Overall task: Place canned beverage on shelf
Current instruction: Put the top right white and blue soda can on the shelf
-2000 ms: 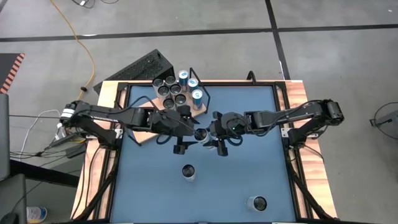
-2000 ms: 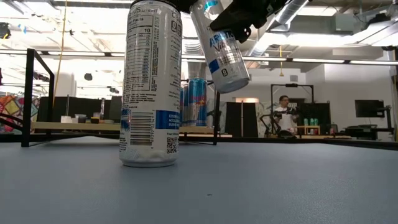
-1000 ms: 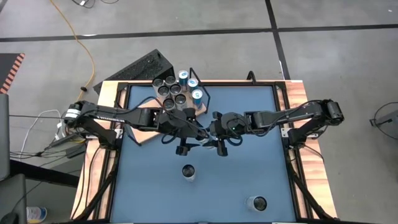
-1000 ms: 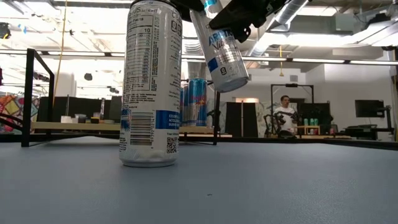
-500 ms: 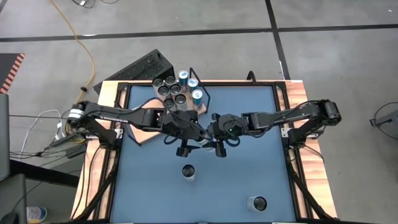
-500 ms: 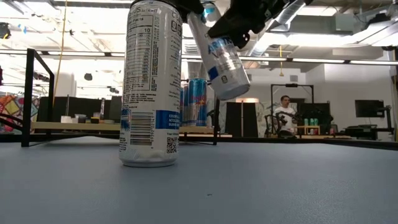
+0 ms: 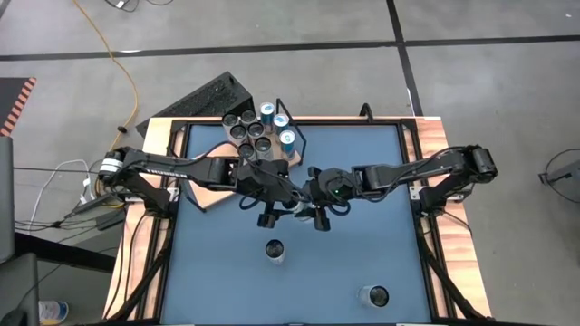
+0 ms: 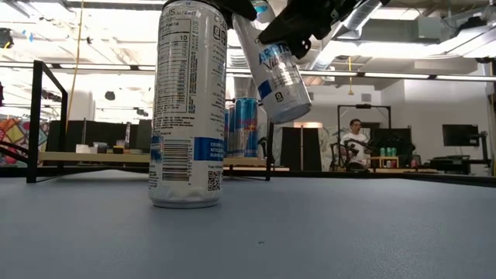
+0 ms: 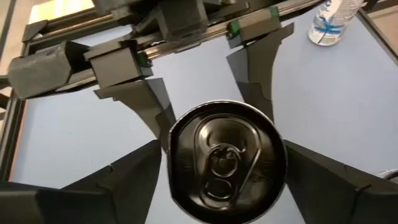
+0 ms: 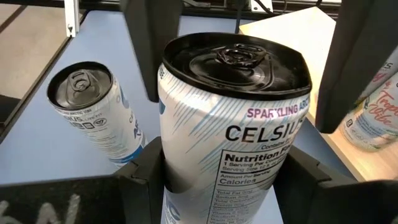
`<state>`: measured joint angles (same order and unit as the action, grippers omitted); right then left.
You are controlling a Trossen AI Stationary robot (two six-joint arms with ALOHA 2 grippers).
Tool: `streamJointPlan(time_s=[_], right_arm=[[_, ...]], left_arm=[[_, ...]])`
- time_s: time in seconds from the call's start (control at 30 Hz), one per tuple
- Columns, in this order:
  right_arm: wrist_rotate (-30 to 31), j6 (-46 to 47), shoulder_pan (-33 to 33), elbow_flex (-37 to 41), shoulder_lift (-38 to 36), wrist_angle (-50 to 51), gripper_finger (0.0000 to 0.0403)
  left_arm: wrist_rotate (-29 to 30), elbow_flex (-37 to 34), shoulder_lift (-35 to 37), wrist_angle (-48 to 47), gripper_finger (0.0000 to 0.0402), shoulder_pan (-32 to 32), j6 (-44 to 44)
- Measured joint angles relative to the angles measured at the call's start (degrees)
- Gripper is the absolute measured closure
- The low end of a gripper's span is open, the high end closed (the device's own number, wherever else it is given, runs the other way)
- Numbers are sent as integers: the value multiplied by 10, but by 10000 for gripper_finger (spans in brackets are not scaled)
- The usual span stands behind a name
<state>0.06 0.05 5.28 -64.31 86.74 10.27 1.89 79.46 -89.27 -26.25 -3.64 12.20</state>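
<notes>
Shelf [image 7: 213, 187] holds upright cans [image 7: 256, 129]; right gripper [image 7: 308, 201] grips another can [image 8: 275, 74]

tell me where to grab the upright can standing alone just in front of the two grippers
Grip the can around its straight side wall, about mid-height, coming in level from the side. It stands upright and round, with bare tabletop all around it.

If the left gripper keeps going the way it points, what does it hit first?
Most likely the can between its fingers; the right gripper holds it from the far side. Depth is hard to judge.
</notes>
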Motion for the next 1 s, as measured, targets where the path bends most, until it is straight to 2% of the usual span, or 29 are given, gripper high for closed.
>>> streamJointPlan(time_s=[0.27, 0.4, 0.73, 1.0], right_arm=[[0, 1, 0, 0, 0, 0, 192], [0, 0, 4, 0, 0, 0, 175], [-1, 4, 7, 0, -2, 22, 87], [-4, 26, 8, 0, -18, 78, 74]], left_arm=[[-5, 0, 0, -5, 147, 0, 2], [4, 0, 0, -9, 149, 0, 2], [32, -1, 0, -45, 149, -1, -13], [81, 16, 3, -109, 149, 0, -55]])
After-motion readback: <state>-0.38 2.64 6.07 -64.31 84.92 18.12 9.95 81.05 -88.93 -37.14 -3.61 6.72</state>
